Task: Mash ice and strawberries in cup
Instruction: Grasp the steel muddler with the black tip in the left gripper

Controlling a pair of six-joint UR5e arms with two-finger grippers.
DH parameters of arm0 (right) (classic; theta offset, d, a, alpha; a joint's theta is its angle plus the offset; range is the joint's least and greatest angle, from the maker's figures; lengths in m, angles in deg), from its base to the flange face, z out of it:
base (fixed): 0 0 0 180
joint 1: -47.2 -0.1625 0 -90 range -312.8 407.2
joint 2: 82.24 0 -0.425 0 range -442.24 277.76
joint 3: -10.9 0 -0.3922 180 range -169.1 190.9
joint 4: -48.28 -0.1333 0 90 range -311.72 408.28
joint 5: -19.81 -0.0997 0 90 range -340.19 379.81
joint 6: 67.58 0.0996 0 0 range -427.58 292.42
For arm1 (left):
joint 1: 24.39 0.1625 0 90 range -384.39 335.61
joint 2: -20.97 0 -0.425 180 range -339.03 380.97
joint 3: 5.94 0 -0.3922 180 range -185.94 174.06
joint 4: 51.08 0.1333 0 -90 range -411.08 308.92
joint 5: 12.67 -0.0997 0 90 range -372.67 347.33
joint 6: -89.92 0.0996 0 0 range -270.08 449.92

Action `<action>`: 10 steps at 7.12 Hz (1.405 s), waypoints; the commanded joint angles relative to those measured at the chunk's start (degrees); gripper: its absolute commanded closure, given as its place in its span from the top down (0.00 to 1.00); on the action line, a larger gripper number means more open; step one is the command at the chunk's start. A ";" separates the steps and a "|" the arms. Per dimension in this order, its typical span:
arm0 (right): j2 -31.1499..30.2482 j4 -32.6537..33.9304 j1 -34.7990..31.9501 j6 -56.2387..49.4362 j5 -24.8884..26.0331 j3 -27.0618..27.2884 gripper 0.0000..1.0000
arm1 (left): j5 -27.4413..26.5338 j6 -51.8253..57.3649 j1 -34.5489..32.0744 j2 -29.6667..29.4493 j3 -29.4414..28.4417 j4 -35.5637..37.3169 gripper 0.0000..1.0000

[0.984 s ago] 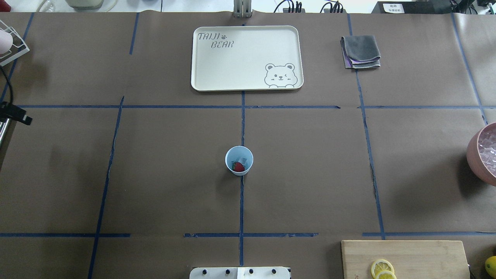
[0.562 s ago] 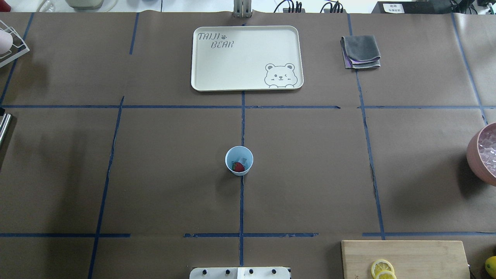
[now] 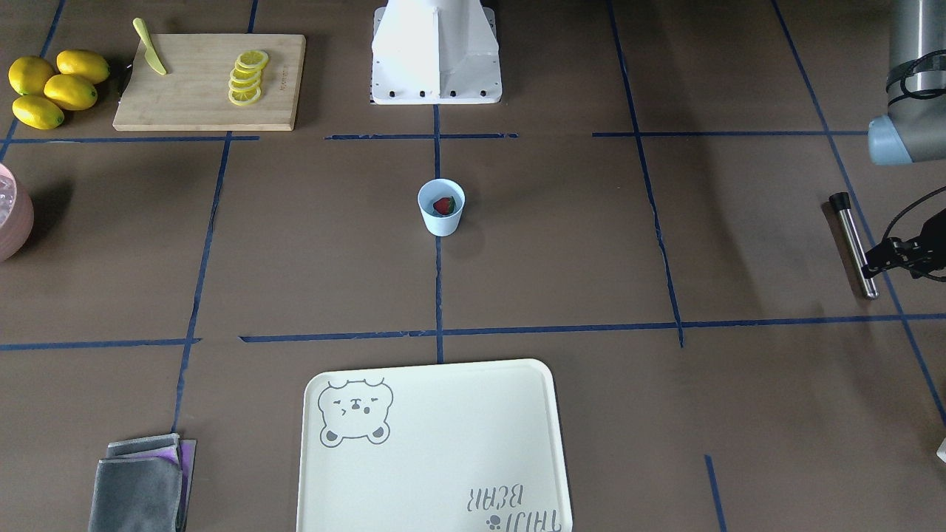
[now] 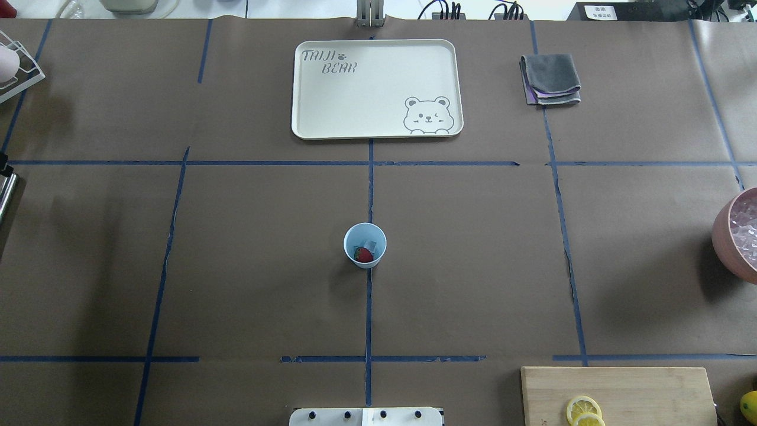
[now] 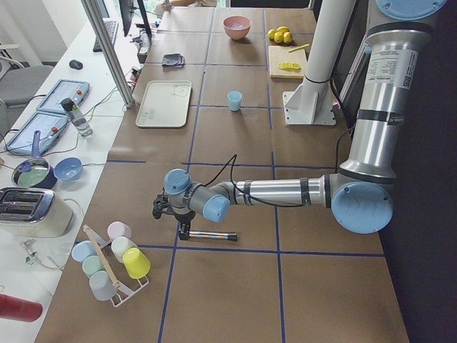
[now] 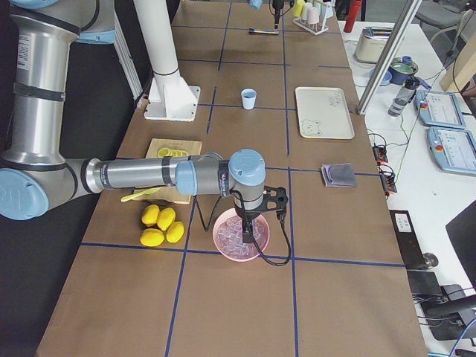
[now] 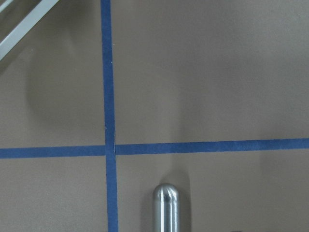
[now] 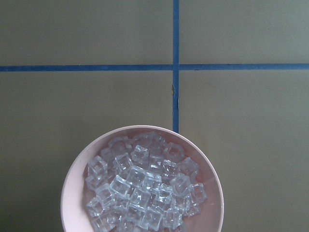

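Starting at the robot's edge of the tabletop [image 4: 236, 266], a board [image 3: 199, 96] lies toward the right-arm end. It carries lemon slices [image 3: 247, 76] and a yellow knife [image 3: 150, 47]. Four whole lemons [image 3: 52, 87] sit just beside the board.

Mid-tabletop, the cup [image 4: 352, 236] stands upright on the centre tape line, well apart from everything else. Inside it lie the strawberry [image 4: 364, 255] and, just beyond it, pale ice [image 4: 371, 244]. Neither tool is near the cup.

Left tool [image 5: 184, 227]: at the left end, low over one end of a steel rod [image 3: 855, 244] that lies flat on the tabletop. Whether it grips the rod, or how wide it stands, cannot be told. The left wrist view shows only the rod's rounded tip, near a tape cross.

Right tool [image 6: 249, 223]: at the right end, directly above a pink bowl [image 4: 721, 236] filled with clear cubes [image 8: 140, 193]. Its opening cannot be told.

Far edge: a cream tray [image 4: 378, 89] with a bear print lies on the centre line. A folded grey cloth [image 4: 550, 78] lies to its right, apart from it.
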 commanded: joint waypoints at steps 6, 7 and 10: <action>0.10 0.00 0.00 -0.02 0.05 -0.12 1.00 | -0.02 -0.64 3.17 0.50 -2.72 -0.01 0.85; 0.01 0.00 0.00 -0.02 -0.03 -0.03 1.00 | -0.02 -0.47 3.17 0.58 -2.72 -0.01 0.84; 0.01 0.00 0.00 -0.02 -0.04 -0.03 1.00 | -0.02 -0.47 3.17 0.67 -2.89 -0.01 0.79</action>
